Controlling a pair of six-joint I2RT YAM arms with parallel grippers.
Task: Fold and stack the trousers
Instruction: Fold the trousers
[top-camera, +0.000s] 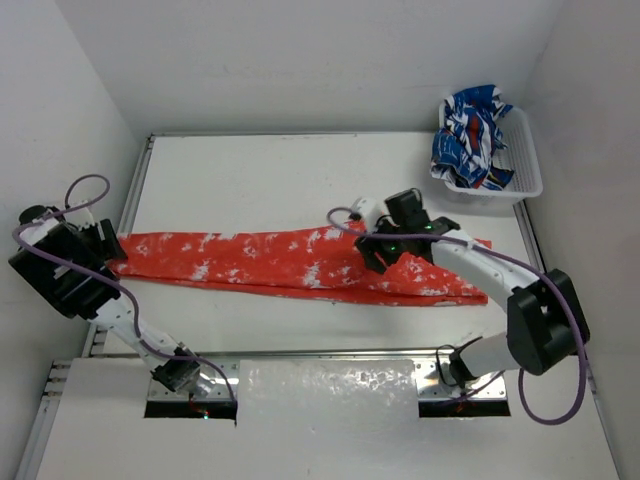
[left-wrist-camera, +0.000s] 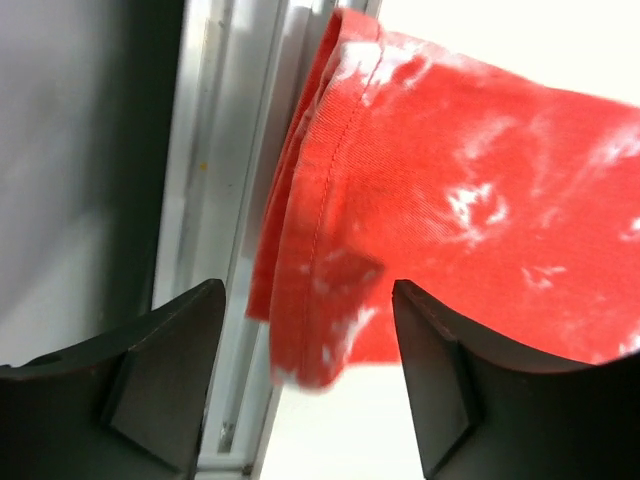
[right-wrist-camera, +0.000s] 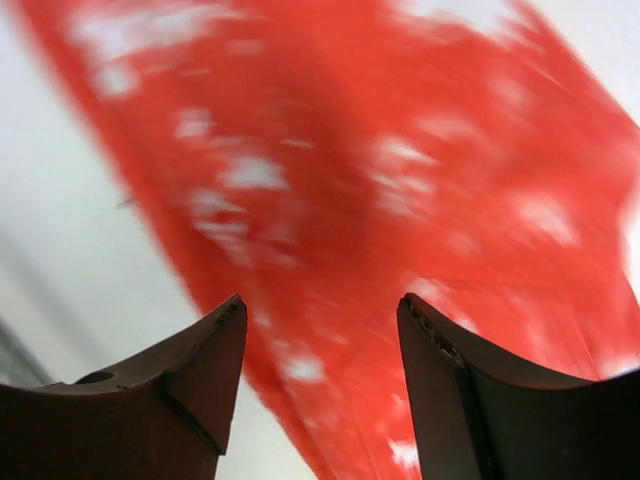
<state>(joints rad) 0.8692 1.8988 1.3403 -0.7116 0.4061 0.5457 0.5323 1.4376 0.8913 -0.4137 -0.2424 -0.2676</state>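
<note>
Nearest the overhead camera, the bases of the two arms sat at the near edge of the table (top-camera: 300, 170). Beyond them the trousers (top-camera: 250, 260) lay as one long red strip across the middle. The left gripper (top-camera: 100, 240) was at the strip's far-left end and the right gripper (top-camera: 385, 250) was over its wider right part. That placing looked meant to take both ends for a crosswise fold. A blue, white and red garment (top-camera: 470, 135) sat apart in a basket (top-camera: 528, 170) at the far right.

In the left wrist view, the left gripper (left-wrist-camera: 308, 300) had its fingers spread. The stitched hem of the trousers (left-wrist-camera: 450, 190) lay just ahead of them beside the table's metal rail (left-wrist-camera: 250, 150), lined up to be pinched but not gripped.

In the right wrist view, which was blurred, the right gripper (right-wrist-camera: 320, 305) was likewise spread. It hung above the trousers (right-wrist-camera: 380, 180) and held nothing.
</note>
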